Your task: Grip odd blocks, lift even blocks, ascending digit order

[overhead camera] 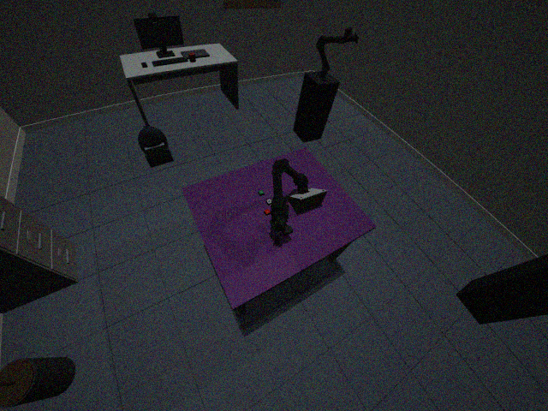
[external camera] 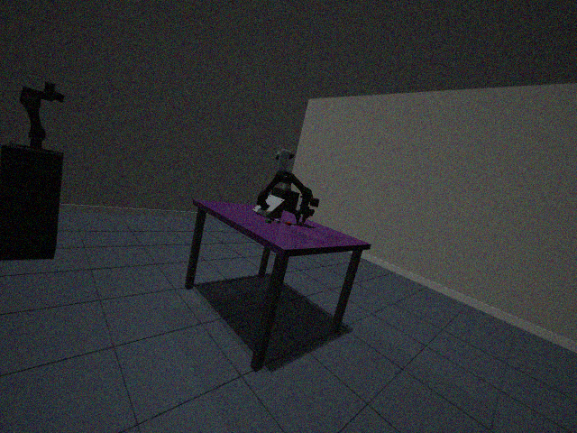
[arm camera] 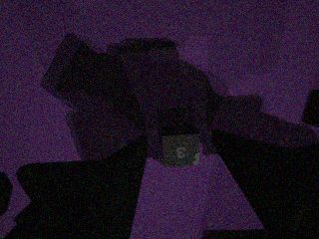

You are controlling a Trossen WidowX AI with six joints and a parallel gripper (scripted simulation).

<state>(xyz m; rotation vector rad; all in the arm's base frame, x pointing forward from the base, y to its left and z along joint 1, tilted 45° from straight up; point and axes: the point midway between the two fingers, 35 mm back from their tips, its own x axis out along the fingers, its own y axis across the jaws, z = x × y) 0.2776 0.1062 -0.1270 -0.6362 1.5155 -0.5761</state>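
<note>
- our gripper stands fairly wide, holding nothing; the small digit block sits on the purple desk between its fingers.
- we judge the block light, rigid and smooth-sided: grip its two opposite flat faces, low and squarely.
- the digit is too blurred to read.

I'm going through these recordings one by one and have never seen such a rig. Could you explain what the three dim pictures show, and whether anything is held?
One dark jointed robot arm stands on a purple table. The top view looks down on the whole room, the exterior view shows the table from the side, and the wrist view looks out between the two fingers. Small green, white and red blocks lie beside the arm. The gripper is open with a pale block resting on the table between its dark fingers. Nothing is held. The block's digit is too blurred to read.
</note>
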